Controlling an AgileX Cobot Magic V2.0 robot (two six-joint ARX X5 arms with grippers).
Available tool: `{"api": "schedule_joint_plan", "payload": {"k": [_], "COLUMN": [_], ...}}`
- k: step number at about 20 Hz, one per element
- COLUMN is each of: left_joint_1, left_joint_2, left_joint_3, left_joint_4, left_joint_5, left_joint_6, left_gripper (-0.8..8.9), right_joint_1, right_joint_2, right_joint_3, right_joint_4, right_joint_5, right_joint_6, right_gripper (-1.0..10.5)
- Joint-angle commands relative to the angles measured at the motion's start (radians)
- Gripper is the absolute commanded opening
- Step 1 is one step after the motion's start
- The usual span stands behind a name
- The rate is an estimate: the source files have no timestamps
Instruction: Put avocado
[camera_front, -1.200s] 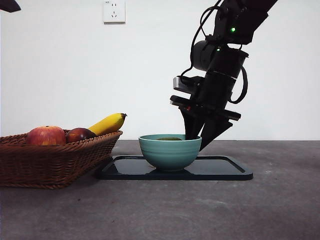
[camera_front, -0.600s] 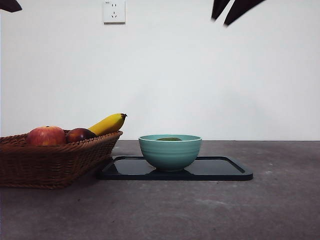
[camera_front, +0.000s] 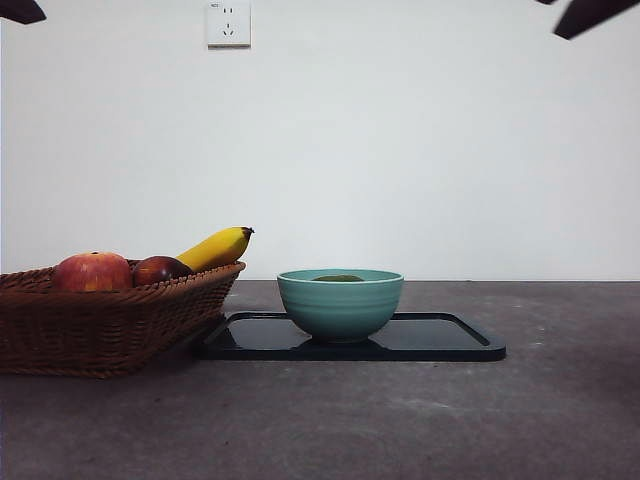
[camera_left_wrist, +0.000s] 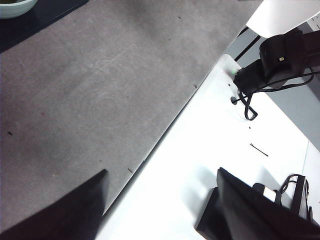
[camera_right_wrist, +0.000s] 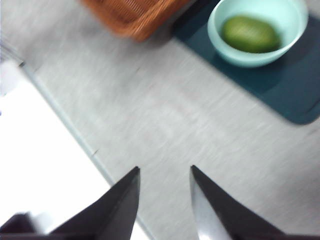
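avocado (camera_right_wrist: 250, 33) in teal bowl (camera_front: 340, 303); both grippers' fingers spread, empty

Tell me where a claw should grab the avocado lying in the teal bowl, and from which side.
Come from straight above: the bowl walls block any sideways approach. The avocado lies on its side, an oval, so probably close the jaws across its narrow middle rather than end to end, keeping the tips inside the rim.

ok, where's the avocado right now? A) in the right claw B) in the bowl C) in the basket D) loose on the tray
B: the right wrist view shows the avocado lying inside the bowl on the tray, with the right claw open, empty and well away from it.
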Motion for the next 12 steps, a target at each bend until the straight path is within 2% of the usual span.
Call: {"api": "schedule_joint_plan", "payload": {"k": [1, 10, 12], "left_joint_1": [-0.005, -0.005, -0.005], "left_joint_2": [0.006, 0.006, 0.006], "left_joint_3": [0.007, 0.007, 0.007], "left_joint_4": [0.01, 0.01, 0.01], "left_joint_5": [0.009, 0.009, 0.009], "left_joint_6": [0.019, 0.019, 0.019], "left_gripper": [3.42, 3.37, 2.25], "right_joint_1": [0.02, 0.023, 0.023], "right_joint_2": [-0.039, -0.064, -0.064], "right_joint_3": [-0.015, -0.017, -0.017], "right_joint_4": [0.01, 0.01, 0.01], "right_joint_5": [-0.002, -0.003, -0.003], "right_joint_6": [0.024, 0.024, 0.024], "right_gripper": [1.6, 1.6, 1.6]}}
